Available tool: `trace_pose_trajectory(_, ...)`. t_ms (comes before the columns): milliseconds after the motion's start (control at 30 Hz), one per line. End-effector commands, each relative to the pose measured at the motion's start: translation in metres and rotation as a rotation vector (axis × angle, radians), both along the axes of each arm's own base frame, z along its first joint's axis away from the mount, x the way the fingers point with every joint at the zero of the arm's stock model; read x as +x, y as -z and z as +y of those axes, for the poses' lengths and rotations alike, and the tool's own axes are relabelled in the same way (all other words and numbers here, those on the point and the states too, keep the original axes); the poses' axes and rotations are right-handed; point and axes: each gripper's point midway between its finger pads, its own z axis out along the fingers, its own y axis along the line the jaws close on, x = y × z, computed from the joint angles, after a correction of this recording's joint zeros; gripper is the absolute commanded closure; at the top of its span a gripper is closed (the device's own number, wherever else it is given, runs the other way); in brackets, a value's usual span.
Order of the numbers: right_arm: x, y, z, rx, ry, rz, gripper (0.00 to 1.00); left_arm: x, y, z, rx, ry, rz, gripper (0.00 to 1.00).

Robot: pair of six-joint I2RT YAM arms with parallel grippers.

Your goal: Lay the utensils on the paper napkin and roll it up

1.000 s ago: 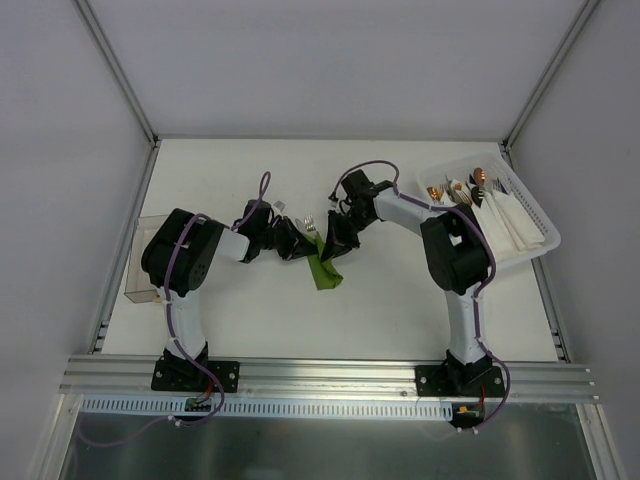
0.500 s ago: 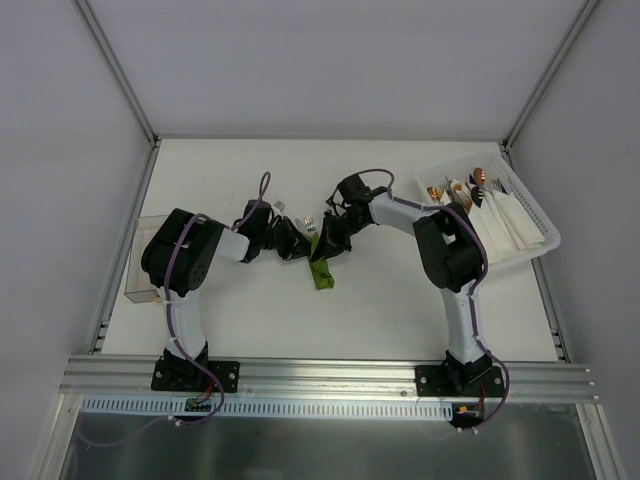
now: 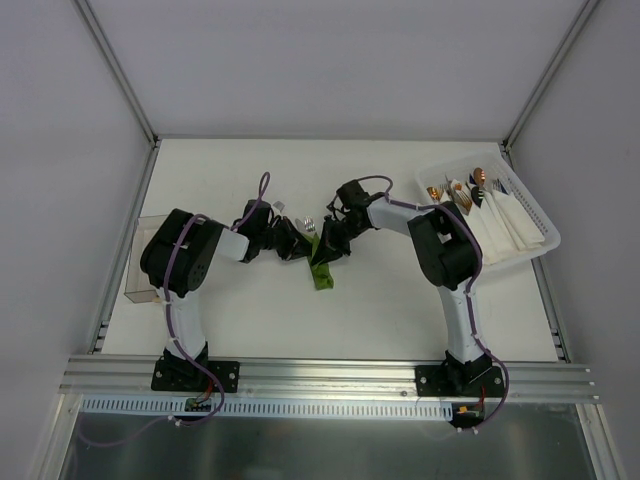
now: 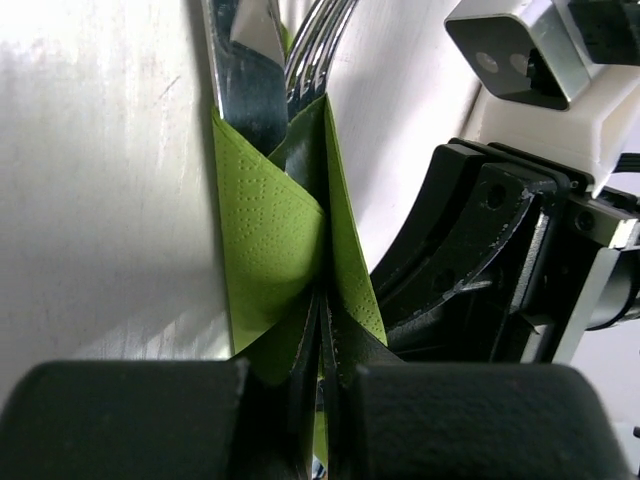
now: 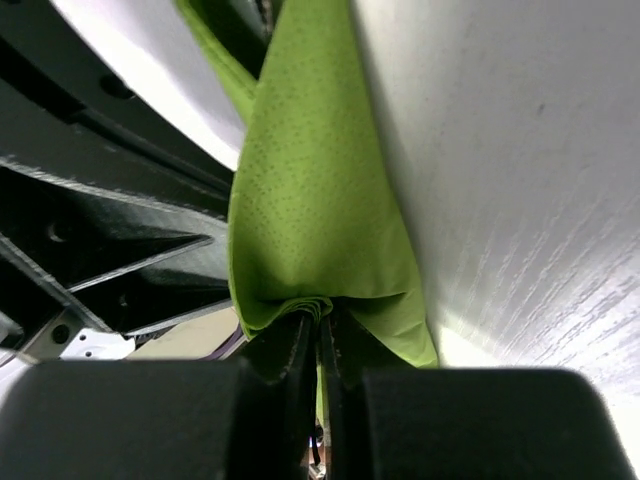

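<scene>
While both arms reach in toward the middle of the bench [image 3: 400,310], the left end effector [image 3: 292,242] and the right end effector [image 3: 332,240] meet at the paper napkin [image 3: 322,273], which lies there folded into a slim green strip. In the left wrist view the left end effector [image 4: 320,375] is clenched on a fold of the paper napkin [image 4: 265,235]. The utensils [image 4: 250,70], a knife blade and fork tines, stick out of its far end. In the right wrist view the right end effector [image 5: 322,345] is likewise pinched tight on the green paper. A white basket [image 3: 546,236] holding white napkins sits at the right edge, and a clear box [image 3: 140,262] at the left.
</scene>
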Motion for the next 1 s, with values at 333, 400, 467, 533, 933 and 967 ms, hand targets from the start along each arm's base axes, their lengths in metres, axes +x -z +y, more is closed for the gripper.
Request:
trace_pose_trajectory(333,-0.027,0.029,-0.002,-0.061,-0.031,0.095,0.63,0.016,-0.041,0.047,0.214,-0.143,-0.079,0.94)
trace_pose_trajectory(400,-0.027,0.029,-0.002,-0.061,-0.028,0.099,0.54,0.019,-0.049,0.053,0.208,-0.152,-0.087,0.93)
trace_pose_trajectory(467,-0.027,0.029,-0.002,-0.060,-0.029,0.101,0.47,0.024,-0.055,0.052,0.213,-0.145,-0.102,0.93)
trace_pose_trajectory(533,-0.026,0.028,-0.002,-0.057,-0.031,0.095,0.39,0.024,-0.058,0.050,0.202,-0.133,-0.096,0.93)
trace_pose_trajectory(933,-0.026,0.027,-0.003,-0.061,-0.043,0.070,0.20,0.026,-0.057,0.017,0.126,0.025,-0.087,0.93)
trace_pose_trajectory(967,-0.025,0.027,-0.003,-0.062,-0.043,0.065,0.17,0.022,-0.057,0.010,0.114,0.050,-0.080,0.93)
